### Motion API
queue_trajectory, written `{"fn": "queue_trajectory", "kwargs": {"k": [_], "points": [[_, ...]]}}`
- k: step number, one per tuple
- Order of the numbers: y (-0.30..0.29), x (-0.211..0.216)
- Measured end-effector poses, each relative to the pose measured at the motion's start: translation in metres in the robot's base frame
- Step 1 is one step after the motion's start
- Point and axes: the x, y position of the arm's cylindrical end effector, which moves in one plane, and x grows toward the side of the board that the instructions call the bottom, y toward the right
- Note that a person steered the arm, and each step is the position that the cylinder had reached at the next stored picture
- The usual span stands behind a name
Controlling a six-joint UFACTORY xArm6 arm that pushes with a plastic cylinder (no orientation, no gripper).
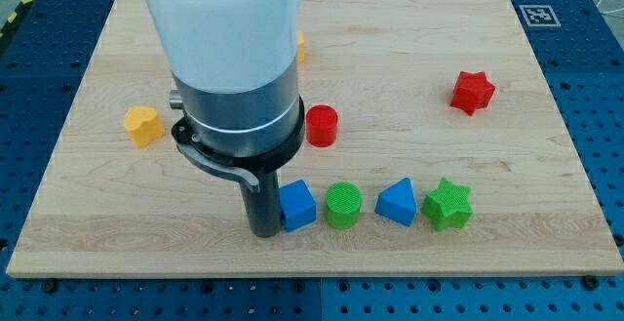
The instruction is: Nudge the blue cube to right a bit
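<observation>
The blue cube sits near the view's bottom, left end of a row of blocks. My tip is right against the cube's left side, touching or nearly touching it. The rod rises from there into the large white and grey arm body, which hides part of the board behind it. Just right of the cube stands a green cylinder, almost touching it.
Further right in the row are a blue triangular block and a green star. A red cylinder stands above the cube, a red star at the right, a yellow heart-like block at the left, an orange block partly hidden behind the arm.
</observation>
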Motion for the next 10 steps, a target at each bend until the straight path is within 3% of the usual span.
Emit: {"fn": "queue_trajectory", "kwargs": {"k": [2,5,10], "points": [[-0.038,0.000],[-0.014,-0.025],[0.014,-0.025]]}}
